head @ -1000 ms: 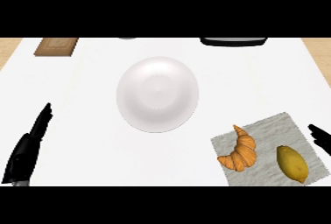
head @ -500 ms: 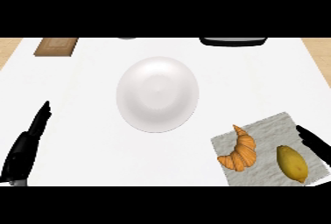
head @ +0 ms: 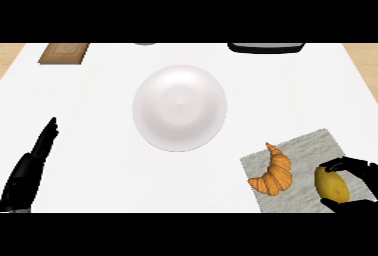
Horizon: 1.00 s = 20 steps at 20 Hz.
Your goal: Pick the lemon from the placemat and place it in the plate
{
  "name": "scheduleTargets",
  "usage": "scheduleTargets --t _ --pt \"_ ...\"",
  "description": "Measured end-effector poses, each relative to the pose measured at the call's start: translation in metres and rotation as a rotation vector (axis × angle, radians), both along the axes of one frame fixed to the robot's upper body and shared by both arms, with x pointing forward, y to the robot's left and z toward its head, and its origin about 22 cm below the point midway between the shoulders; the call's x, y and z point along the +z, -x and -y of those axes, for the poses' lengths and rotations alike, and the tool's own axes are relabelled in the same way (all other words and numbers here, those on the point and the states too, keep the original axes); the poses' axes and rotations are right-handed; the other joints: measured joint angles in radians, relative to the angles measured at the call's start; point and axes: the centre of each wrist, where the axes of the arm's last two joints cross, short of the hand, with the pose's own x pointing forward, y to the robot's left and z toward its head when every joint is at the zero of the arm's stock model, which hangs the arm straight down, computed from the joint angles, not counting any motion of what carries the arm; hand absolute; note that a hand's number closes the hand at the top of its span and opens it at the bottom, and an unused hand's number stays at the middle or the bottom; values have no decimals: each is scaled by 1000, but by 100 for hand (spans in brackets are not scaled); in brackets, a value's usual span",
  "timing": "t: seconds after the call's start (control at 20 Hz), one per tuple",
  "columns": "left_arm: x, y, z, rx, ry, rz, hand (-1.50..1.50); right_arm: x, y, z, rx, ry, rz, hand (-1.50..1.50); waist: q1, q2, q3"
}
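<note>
A yellow lemon (head: 332, 184) lies on the grey placemat (head: 310, 150) at the lower right. My right hand (head: 357, 172) comes in from the right edge with fingers curled over the lemon's top and the thumb below it; whether they touch it I cannot tell. A white plate (head: 179, 107) sits in the middle of the counter with nothing in it. My left hand (head: 29, 170) rests at the lower left with straight fingers pointing up, holding nothing.
A brown croissant (head: 275, 171) lies on the placemat just left of the lemon. A wooden board (head: 64, 52) sits at the far left, a dark object (head: 266, 48) at the far right, a small grey item (head: 145, 44) at the back edge.
My right hand has come in from the right edge over the placemat and curled round the lemon. The left hand, plate and croissant have stayed where they were.
</note>
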Motion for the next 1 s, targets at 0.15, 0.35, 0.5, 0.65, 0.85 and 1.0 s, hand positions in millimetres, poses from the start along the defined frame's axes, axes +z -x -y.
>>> scheduleTargets --t 0.15,0.35,0.5,0.65,0.85,1.0 --pt "2 -3 0 -3 -2 2 0 -2 -4 -1 1 30 23 150 1 -1 -1" --pt "3 -9 7 -31 -5 9 0 24 -44 -8 48 278 31 150 30 8 2" --pt "7 -15 11 -58 -7 18 0 43 -74 -9 68 492 36 150 60 16 4" --pt "6 -15 10 -55 -8 18 0 53 -104 -17 57 635 72 150 60 15 5" --pt "0 -15 12 -42 -4 13 0 59 -132 -32 1 729 192 150 42 12 5" --pt "0 -15 9 -30 -1 9 0 68 -145 -35 -35 756 303 150 30 9 5"
